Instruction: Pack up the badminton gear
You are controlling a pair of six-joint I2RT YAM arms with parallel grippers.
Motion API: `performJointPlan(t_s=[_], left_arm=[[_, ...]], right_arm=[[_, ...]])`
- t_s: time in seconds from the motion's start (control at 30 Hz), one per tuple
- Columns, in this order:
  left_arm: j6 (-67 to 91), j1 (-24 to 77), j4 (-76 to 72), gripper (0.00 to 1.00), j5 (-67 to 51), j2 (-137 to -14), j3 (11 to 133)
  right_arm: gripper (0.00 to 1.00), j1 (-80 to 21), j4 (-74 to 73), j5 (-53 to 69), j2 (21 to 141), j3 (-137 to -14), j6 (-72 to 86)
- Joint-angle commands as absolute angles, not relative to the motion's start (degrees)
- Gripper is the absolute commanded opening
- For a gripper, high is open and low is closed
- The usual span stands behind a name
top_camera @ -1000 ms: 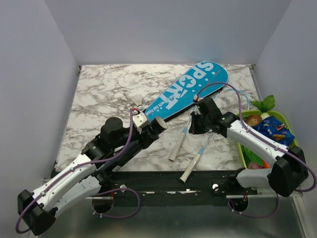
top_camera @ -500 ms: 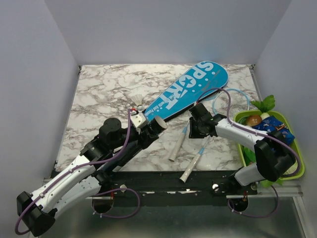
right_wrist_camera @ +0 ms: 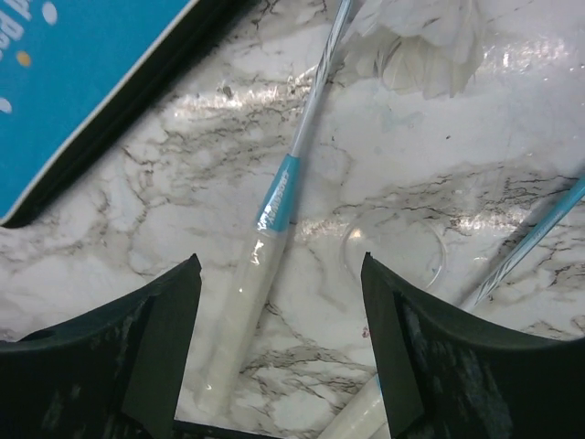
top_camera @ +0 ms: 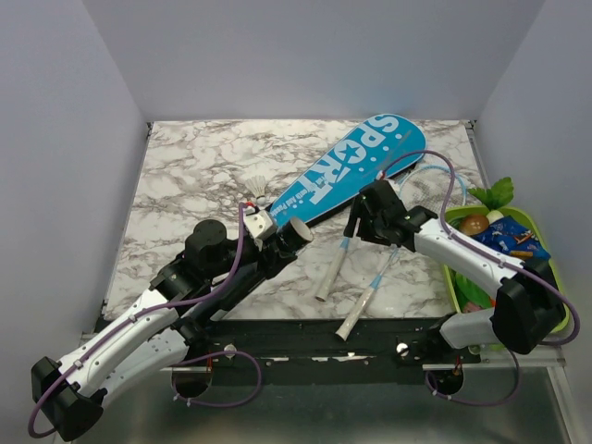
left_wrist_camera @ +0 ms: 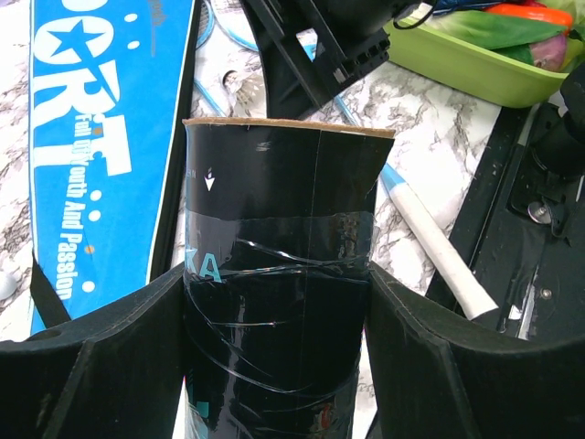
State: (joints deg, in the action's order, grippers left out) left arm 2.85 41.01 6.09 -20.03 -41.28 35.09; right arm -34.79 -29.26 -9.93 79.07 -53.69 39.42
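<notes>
Marble (top_camera: 185, 176) free left; bag (top_camera: 351, 171) and tray (left_wrist_camera: 475, 69) hem the rackets (top_camera: 326, 279). Left gripper (left_wrist_camera: 279, 311) clamps tube (left_wrist_camera: 279, 219); right gripper (right_wrist_camera: 279, 311) gapes over one handle (right_wrist_camera: 239, 297).

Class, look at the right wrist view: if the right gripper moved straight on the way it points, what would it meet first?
Most likely the white racket handle, which lies between the open fingers of the right gripper, with the marble table just beneath it. Its depth cannot be judged.
</notes>
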Motion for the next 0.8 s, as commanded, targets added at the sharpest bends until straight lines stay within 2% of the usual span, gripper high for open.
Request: performJointPlan(t_s=[0.0,0.5,0.77], left_arm=[[6.2,41.4,5.7,0.00,-21.3,-40.8,36.8],[7.4,41.4,4.6,0.00,-22.4,-38.5,36.2],[7.8,41.4,3.8,0.00,-23.7,-38.4,35.9]], right_arm=[[0.79,-34.1,-30.5,-17.4,78.0,-55.1,50.9],[0.73,-33.1,-25.9,-28.6,84.4,-55.3,72.9],[0.72,-30.9,-22.7,-31.5,90.4,-57.7,76.5]])
